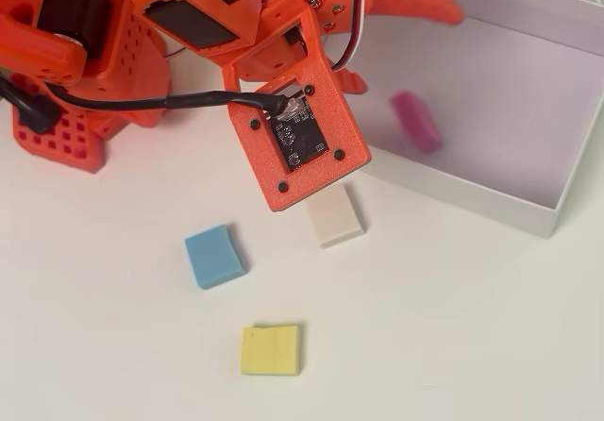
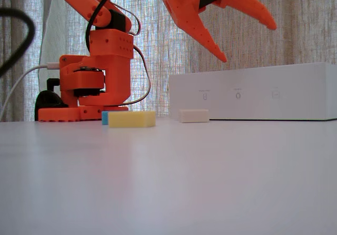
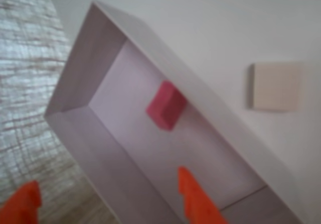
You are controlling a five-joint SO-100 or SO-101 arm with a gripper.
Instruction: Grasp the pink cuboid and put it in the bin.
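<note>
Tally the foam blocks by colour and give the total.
Pink: 1, the pink cuboid, inside the bin
Blue: 1, the blue block
Cream: 1, the cream block
Yellow: 1, the yellow block
Total: 4

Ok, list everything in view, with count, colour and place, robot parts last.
pink block: 1, magenta-pink, inside the bin, blurred in the overhead view.
bin: 1, white box with low walls, right side of the overhead view.
cream block: 1, cream, on the table just outside the bin's near wall.
blue block: 1, light blue, on the table left of the cream block in the overhead view.
yellow block: 1, yellow, on the table below the blue block in the overhead view.
curtain: 1, pale woven, behind the table.
arm: 1, orange, base at the table's back left in the fixed view.
gripper: 1, orange, open, empty, above the bin.
</note>
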